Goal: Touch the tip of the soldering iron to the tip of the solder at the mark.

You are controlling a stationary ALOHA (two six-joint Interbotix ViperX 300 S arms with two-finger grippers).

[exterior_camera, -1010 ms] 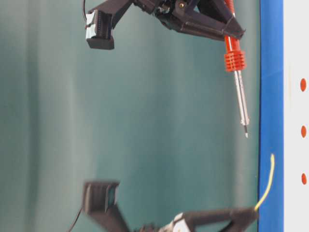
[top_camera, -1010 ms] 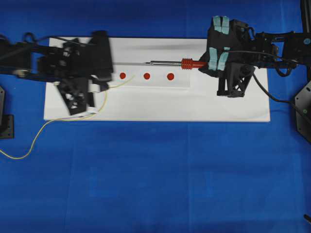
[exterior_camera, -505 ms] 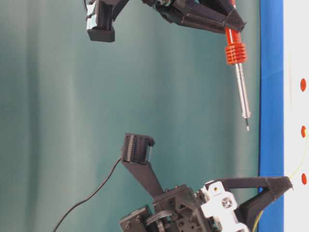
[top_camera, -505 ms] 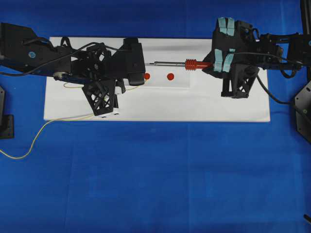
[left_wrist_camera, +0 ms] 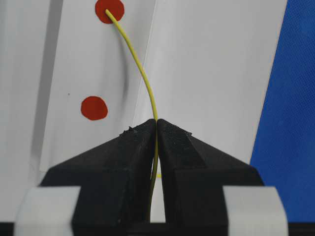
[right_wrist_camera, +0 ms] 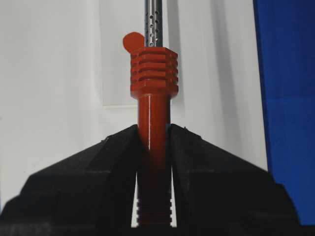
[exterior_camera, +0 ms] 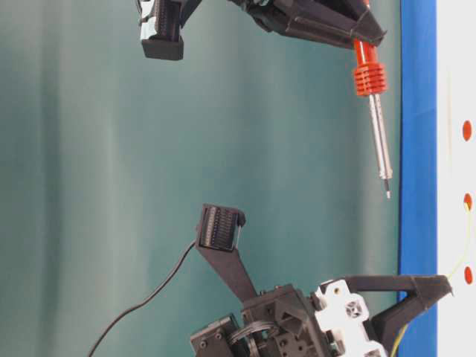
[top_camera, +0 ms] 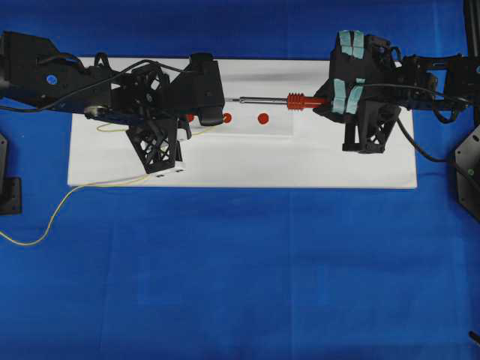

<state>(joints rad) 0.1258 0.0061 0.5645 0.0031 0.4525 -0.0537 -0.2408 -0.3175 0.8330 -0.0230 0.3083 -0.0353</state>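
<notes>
Okay, left gripper (left_wrist_camera: 156, 129) pinches solder (left_wrist_camera: 139, 69), tip on a red mark (left_wrist_camera: 109, 10). Right gripper (right_wrist_camera: 153, 135) clamps iron (right_wrist_camera: 153, 73) handle; I can't see its tip on wrist cam.

At the top right of the frame the right gripper (exterior_camera: 362, 39) clamps the red handle of the iron (exterior_camera: 374, 104), whose silver shaft slants down to a tip in mid-air at the right, clear of the blue strip (exterior_camera: 416, 149). At the bottom, the left gripper (exterior_camera: 443, 285) reaches right over the white board (exterior_camera: 455, 74), where the thin yellow solder (exterior_camera: 467, 242) curves up toward the middle of three red dots (exterior_camera: 467, 201). The iron's tip and the solder are apart.
</notes>
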